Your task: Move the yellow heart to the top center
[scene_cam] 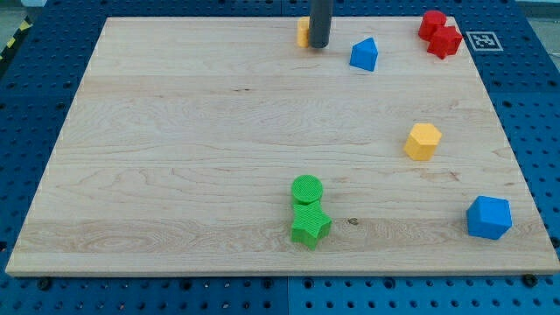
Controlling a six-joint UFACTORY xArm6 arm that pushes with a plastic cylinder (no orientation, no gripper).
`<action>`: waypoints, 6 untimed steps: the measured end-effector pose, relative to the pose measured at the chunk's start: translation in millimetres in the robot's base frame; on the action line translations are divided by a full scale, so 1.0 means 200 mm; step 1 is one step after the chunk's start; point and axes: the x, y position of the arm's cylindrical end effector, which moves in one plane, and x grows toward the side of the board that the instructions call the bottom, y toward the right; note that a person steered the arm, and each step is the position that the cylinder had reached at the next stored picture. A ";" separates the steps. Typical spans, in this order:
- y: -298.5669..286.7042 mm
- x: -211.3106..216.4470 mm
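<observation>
Where the board (175, 131) reaches its far edge, about centre, my tip (318, 45) stands touching the yellow heart (302, 32) (mostly hidden behind the rod, at its left). No claw here, just a bare rod. Blue block (364, 54) near right; red blocks (439, 35) far right corner.

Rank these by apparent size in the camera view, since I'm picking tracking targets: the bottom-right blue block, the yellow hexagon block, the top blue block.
1. Bottom-right blue block, largest, though it sits nearest the view's bottom, which may inflate it.
2. Yellow hexagon block.
3. Top blue block, only slightly smaller than the yellow; that pair is close.
</observation>
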 end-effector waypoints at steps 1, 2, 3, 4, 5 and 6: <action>0.02 -0.05; 0.11 -0.05; 0.23 -0.10; 0.23 -0.15; 0.14 -0.16; 0.03 -0.16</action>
